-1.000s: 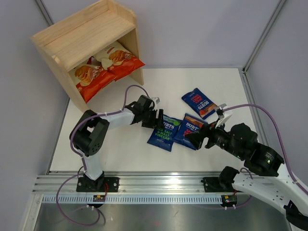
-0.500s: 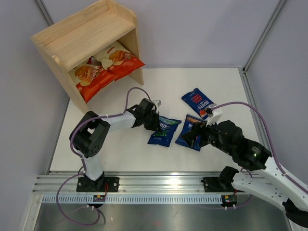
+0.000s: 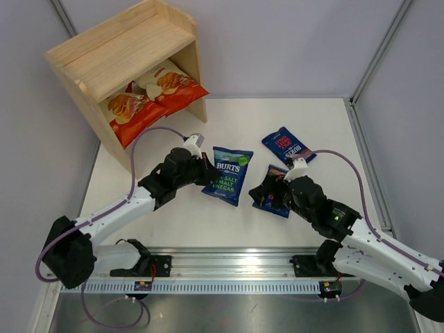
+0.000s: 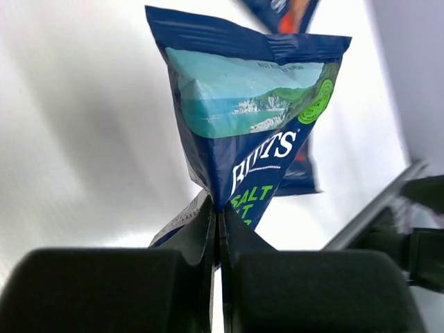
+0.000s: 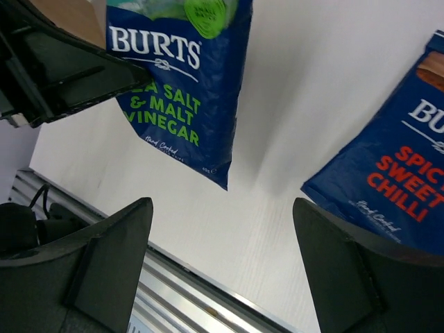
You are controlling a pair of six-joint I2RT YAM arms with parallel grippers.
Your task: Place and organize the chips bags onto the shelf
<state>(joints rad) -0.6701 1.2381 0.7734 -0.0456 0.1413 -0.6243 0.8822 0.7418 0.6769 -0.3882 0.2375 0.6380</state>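
My left gripper (image 3: 206, 176) (image 4: 218, 215) is shut on the side edge of a dark blue, green-lettered Burts chips bag (image 3: 227, 173) (image 4: 250, 118) (image 5: 180, 90), which hangs lifted off the table. My right gripper (image 3: 265, 196) (image 5: 222, 208) is open, hovering high over the near left edge of a red-lettered Burts bag (image 3: 276, 175) (image 5: 388, 180) with nothing between its fingers. A third Burts bag (image 3: 286, 148) lies flat further back. The wooden shelf (image 3: 125, 52) stands at the back left, with two cream-and-red Cassava bags (image 3: 128, 111) (image 3: 173, 87) on its lower tier.
The shelf's top tier (image 3: 139, 41) holds nothing. A metal rail (image 3: 222, 267) runs along the table's near edge. Grey walls close in the table on the left, back and right. The left gripper's body (image 5: 62, 69) shows in the right wrist view's upper left.
My left gripper shut on the green-lettered bag, lifted it and carried it back and left. My right gripper slid left over the red-lettered bag and opened slightly wider.
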